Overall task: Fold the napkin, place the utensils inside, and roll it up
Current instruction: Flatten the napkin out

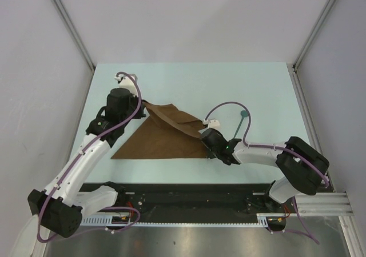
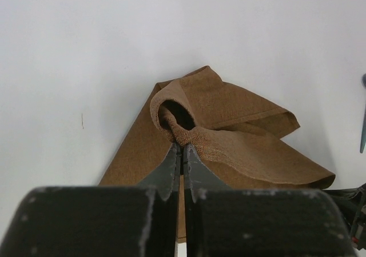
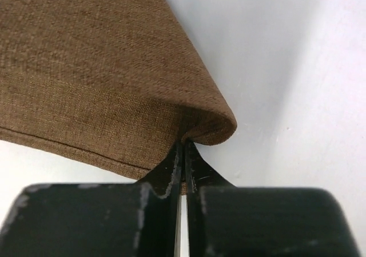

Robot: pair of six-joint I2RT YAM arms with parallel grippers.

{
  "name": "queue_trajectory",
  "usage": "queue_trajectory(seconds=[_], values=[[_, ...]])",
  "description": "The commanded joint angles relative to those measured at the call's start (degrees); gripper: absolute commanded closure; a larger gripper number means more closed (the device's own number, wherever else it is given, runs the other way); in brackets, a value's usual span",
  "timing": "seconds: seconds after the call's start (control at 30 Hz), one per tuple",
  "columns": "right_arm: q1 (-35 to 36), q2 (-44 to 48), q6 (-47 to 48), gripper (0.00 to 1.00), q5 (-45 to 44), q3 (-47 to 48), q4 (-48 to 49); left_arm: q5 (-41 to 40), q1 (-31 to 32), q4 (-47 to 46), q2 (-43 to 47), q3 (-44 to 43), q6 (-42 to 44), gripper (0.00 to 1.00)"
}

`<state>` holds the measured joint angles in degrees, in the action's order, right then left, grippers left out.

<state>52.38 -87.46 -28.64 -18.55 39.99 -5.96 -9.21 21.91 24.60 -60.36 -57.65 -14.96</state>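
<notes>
The napkin (image 1: 163, 140) lies on the table (image 1: 257, 85) between our arms. Our left gripper (image 2: 182, 151) pinches its far corner and our right gripper (image 3: 183, 152) pinches its right corner, so we can lift and fold it neatly.

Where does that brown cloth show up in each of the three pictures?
Top external: the napkin lies mid-table, a triangle between both arms.
Left wrist: centre, a bunched corner pinched in the left pincer.
Right wrist: upper left, a folded corner pinched in the right pincer.
Shared landmark: the pale table under it in all three.
</notes>
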Motion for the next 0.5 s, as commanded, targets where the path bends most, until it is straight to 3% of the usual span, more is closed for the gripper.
queue_trajectory(seconds=[0.0, 0.17, 0.33, 0.47], values=[[2.81, -1.68, -3.96, 1.00, -2.37, 1.22, -12.39, 0.87, -1.69, -1.75, 0.85, -0.97, 0.46, 1.00], [3.17, 8.34, -0.99, 1.00, -9.13, 8.43, -21.28, -4.31, -3.28, -0.43, 3.40, -5.97, -0.68, 1.00], [4.83, 24.84, 16.40, 1.00, -9.85, 18.34, -24.45, -7.83, -3.81, -0.26, 7.35, -14.40, 0.54, 1.00], [6.85, 31.54, 24.06, 1.00, -10.28, 28.00, -28.31, -11.43, -4.07, 2.90, 8.67, -22.23, 1.69, 1.00]])
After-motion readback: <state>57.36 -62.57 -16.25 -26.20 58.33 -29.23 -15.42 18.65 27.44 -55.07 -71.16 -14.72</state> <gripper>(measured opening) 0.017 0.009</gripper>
